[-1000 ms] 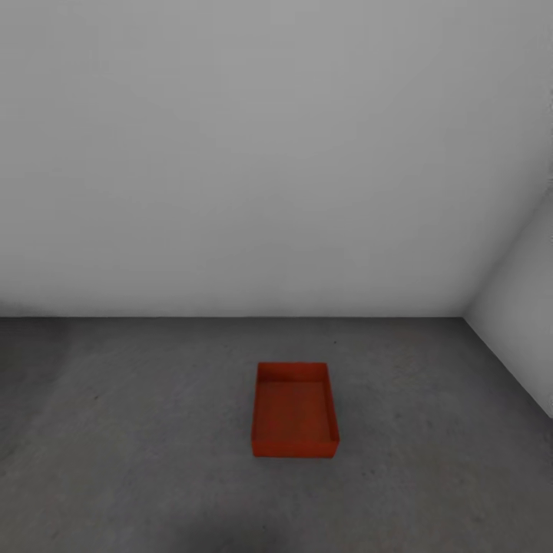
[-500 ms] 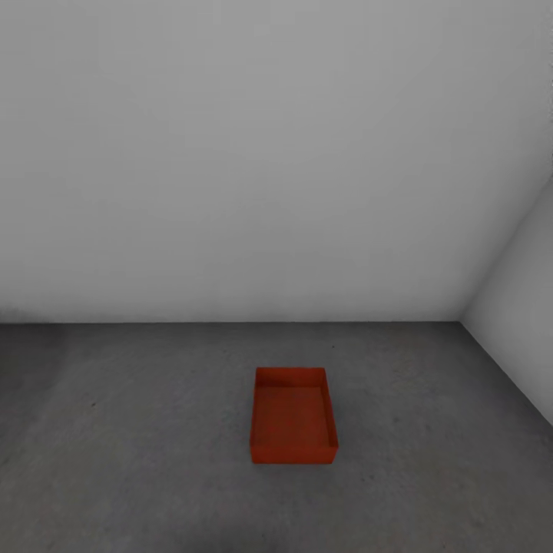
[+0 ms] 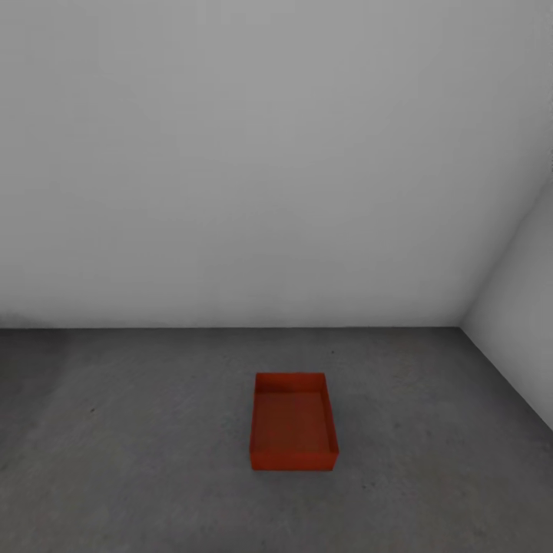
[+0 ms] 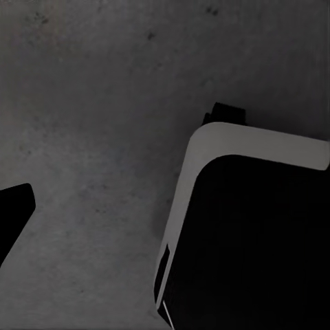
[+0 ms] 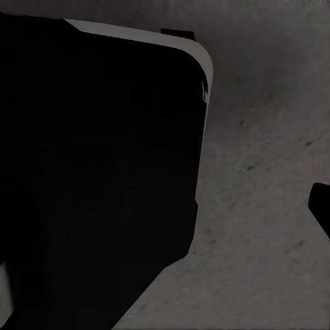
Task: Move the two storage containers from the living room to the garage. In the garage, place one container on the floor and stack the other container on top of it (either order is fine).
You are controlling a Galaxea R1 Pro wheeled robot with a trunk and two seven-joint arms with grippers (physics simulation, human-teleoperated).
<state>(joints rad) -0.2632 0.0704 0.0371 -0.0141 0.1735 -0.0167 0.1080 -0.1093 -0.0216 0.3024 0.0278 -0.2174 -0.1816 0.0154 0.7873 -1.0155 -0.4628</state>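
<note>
One red-orange open-top storage container point(image 3: 293, 422) stands empty on the dark grey concrete floor point(image 3: 130, 438) of the garage, a short way out from the back wall and near the middle of the head view. No arm reaches toward it. In the left wrist view a single dark fingertip point(image 4: 12, 210) of my left gripper juts in over the bare concrete. The right wrist view has a dark fingertip point(image 5: 322, 206) at its edge, also over concrete. Neither wrist view shows the opposite finger.
A plain light grey wall point(image 3: 230, 153) runs behind the container and meets a second wall point(image 3: 522, 322) in a corner at the right. My own black, white-edged base point(image 4: 254, 240) point(image 5: 89, 172) takes up much of both wrist views.
The whole head picture has slid down slightly, so the camera has moved. The container stays in the same place on the floor.
</note>
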